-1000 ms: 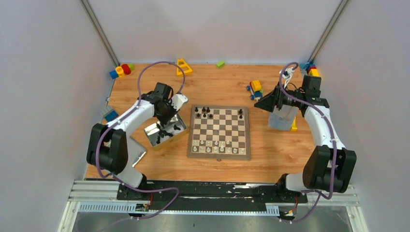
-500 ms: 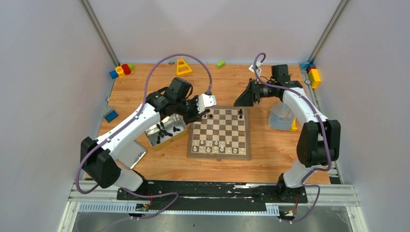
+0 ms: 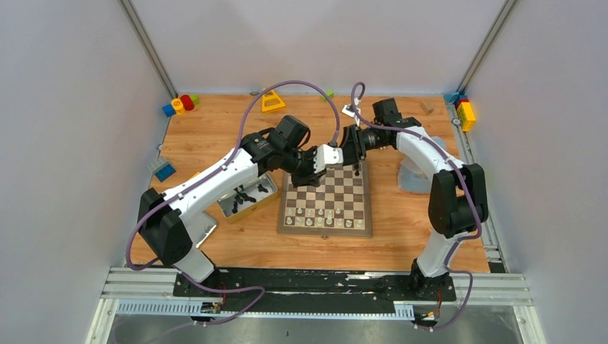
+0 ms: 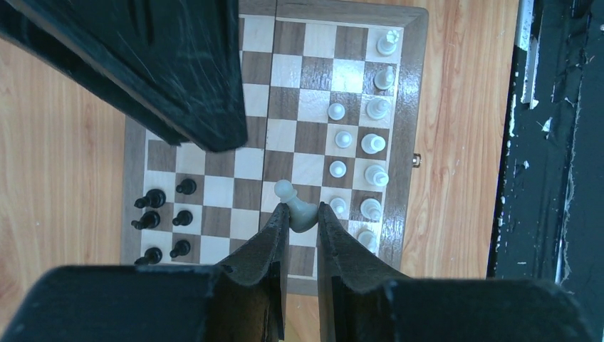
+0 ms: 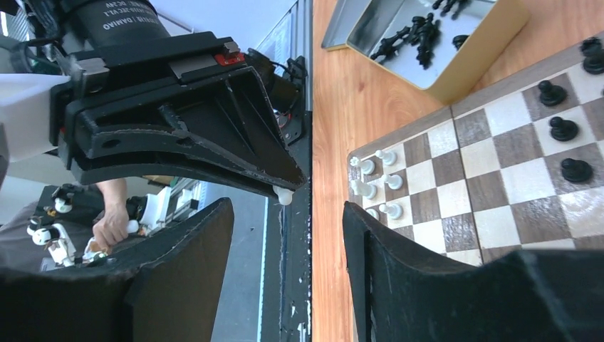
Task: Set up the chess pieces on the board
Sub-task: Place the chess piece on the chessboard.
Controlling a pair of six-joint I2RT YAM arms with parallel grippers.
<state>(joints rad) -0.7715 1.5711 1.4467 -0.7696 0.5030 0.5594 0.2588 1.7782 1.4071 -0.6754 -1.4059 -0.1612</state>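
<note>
Pinching a pale pawn low by its base in the left gripper, with the head poking out past the fingertips. Gripped that low, probably, to leave the head free for the other gripper. Hovering over the board, around the middle files, between the black pieces at one end and the pale rows at the other. Looks bound for the right gripper.

Spread wide on the right gripper, with nothing between the fingers, and sitting just beside the left wrist over the board's far edge. Crowded up there from above: two arms nose to nose, cables looping overhead. Little slack for swinging either way without a bump.

Plenty of bare squares mid-board for coming down. Tighter near the pale ranks, with neighbours just beside any gap. More black pieces lying in the tin beside the board's left border, well apart from the coloured blocks at the far corners of the table.
</note>
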